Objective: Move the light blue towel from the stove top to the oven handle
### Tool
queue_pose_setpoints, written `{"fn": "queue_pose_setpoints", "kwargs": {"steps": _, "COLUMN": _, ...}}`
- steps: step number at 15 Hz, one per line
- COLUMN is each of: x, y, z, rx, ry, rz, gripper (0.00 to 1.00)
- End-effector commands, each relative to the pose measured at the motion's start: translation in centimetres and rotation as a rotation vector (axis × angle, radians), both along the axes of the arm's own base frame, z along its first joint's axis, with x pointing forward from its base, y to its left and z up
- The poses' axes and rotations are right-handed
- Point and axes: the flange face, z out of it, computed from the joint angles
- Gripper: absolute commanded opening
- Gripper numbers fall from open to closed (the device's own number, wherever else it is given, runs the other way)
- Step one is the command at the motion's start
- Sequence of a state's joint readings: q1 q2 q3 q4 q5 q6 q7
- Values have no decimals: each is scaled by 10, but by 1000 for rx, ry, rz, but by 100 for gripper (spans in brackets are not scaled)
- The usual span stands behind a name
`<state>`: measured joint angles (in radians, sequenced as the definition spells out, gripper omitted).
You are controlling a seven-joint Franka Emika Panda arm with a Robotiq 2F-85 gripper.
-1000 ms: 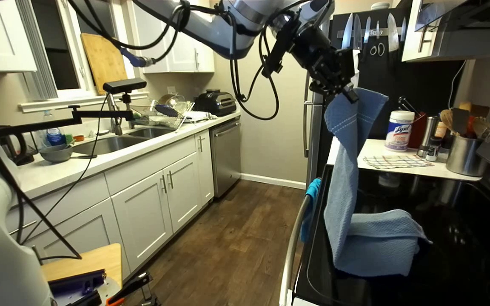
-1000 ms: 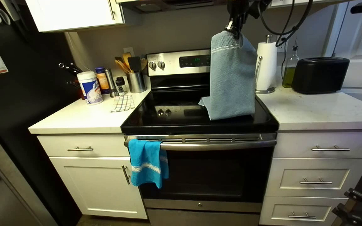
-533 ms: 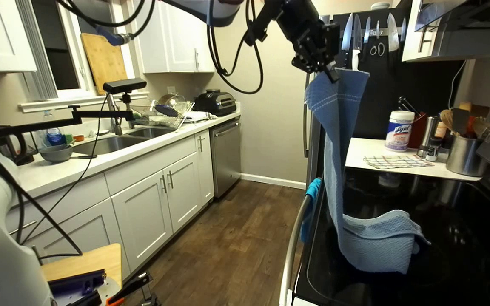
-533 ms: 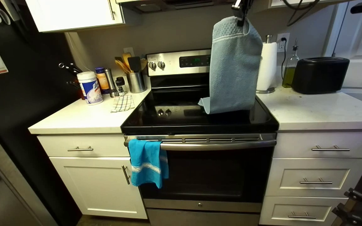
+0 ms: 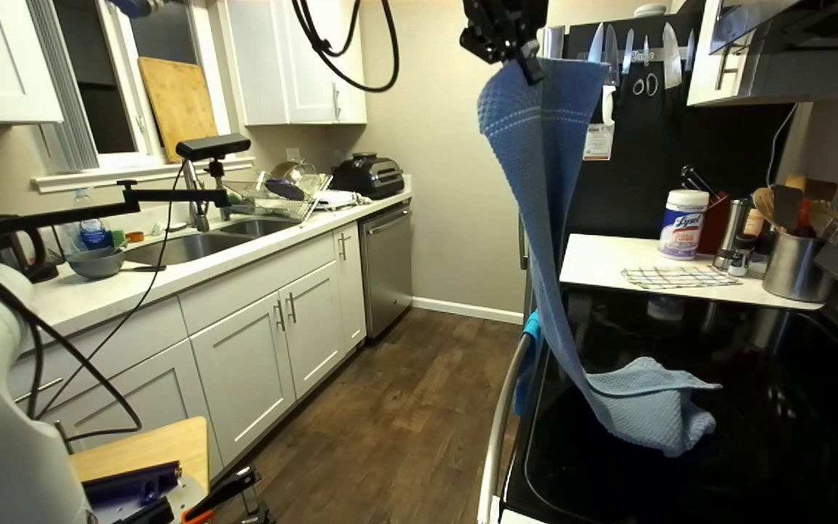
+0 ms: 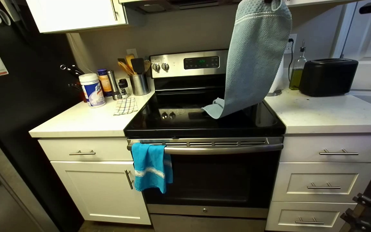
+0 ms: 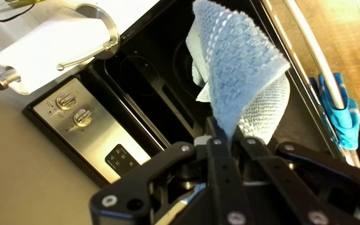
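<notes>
A black-sided fridge point(image 6: 24, 96) stands at the edge of an exterior view, with the oven point(image 6: 204, 180) beyond a stretch of cabinets point(image 6: 101, 188). White counters point(image 6: 333, 112) flank the oven on both sides. The stove top point(image 6: 179, 124), black and glossy, bears the lower end of the light blue towel point(image 6: 258, 61), which lies bunched on the glass while the rest rises in a slanting strip, as seen in both exterior views. Across the oven front runs the oven handle point(image 6: 224, 150), a silvery bar, apart from the light blue towel. A bright blue cloth point(image 6: 151, 170) with a white stripe hangs over one end of it.

A black toaster point(image 6: 328, 79) sits near an oil bottle point(image 6: 296, 77) and a paper roll point(image 7: 58, 50), the roll partly hidden behind the light blue towel in an exterior view.

The gripper point(image 7: 228, 132), high above the stove top, is clamped on the raised end of the light blue towel, a corner flaring past its tips in the wrist view.

On the counter nearer the fridge, a wipes tub point(image 6: 92, 91) and a steel utensil holder point(image 6: 139, 85) stand near a flat checked cloth point(image 6: 126, 108). Two knobs point(image 6: 165, 66) sit side by side on the stove's back panel point(image 6: 175, 61).
</notes>
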<state>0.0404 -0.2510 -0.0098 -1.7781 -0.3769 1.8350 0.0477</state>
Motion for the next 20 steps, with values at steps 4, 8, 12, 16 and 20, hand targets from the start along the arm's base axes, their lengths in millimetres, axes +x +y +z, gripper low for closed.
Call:
{"fn": "queue_pose_setpoints", "kwargs": {"steps": 4, "x": -42, "y": -4, "z": 60, "rx": 44, "ry": 10, "rz": 17, "gripper": 2}}
{"fn": "queue_pose_setpoints", "kwargs": {"steps": 8, "x": -55, "y": 1, "z": 87, "rx": 52, "ry": -6, "rz": 8, "gripper": 2}}
{"fn": "queue_pose_setpoints", "kwargs": {"steps": 12, "x": -72, "y": 14, "z": 117, "rx": 77, "ry": -8, "rz": 23, "gripper": 2}}
{"fn": "queue_pose_setpoints", "kwargs": {"steps": 16, "x": -89, "y": 27, "z": 144, "rx": 101, "ry": -15, "rz": 24, "gripper": 2}}
{"fn": "queue_pose_setpoints", "kwargs": {"steps": 20, "x": -94, "y": 31, "z": 158, "rx": 132, "ry": -16, "rz": 21, "gripper": 2}}
